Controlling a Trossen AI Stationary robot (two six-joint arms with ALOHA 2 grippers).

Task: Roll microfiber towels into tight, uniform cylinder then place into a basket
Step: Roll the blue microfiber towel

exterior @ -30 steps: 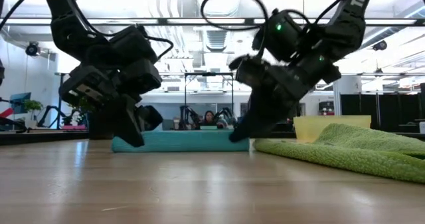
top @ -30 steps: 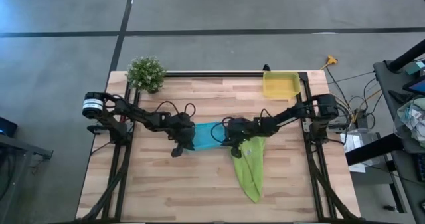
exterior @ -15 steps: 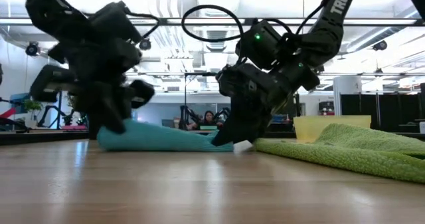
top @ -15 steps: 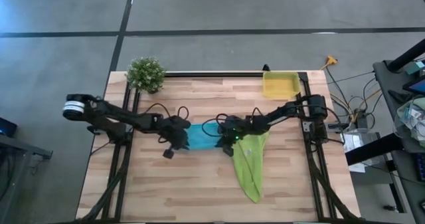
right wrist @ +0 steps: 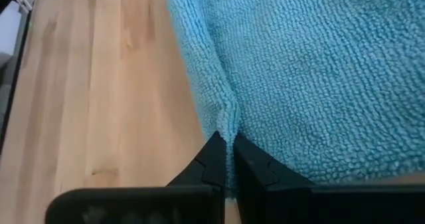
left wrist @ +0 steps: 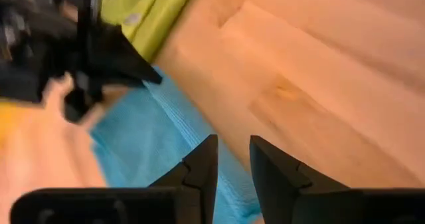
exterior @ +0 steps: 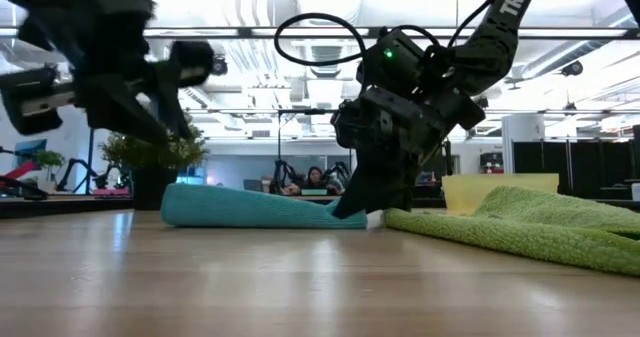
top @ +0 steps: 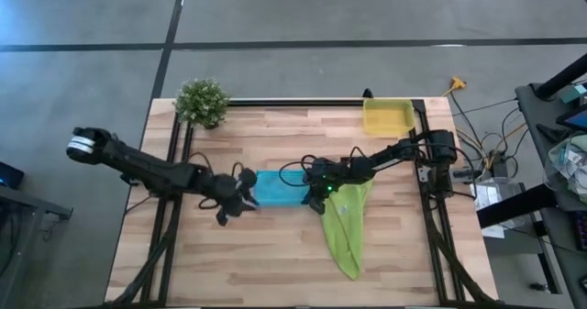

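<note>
My right claw [right wrist: 230,159] pinches the turquoise towel [top: 278,188] edge mid-counter [top: 275,263], left claw [left wrist: 231,159] slightly spread just off its other end, so regrip evenly, roll tight, keep ends aligned, clear of the green towel [top: 344,225].

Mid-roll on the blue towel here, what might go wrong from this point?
1. The left pincer stands open and lifted off the turquoise towel, so the loose roll may unwind at that end.
2. Only the right pincer is shut on the turquoise towel's edge; pulling from one end could make the roll skew into a cone.
3. The right pincer works right beside the lime-green towel; it may drag that along.
</note>
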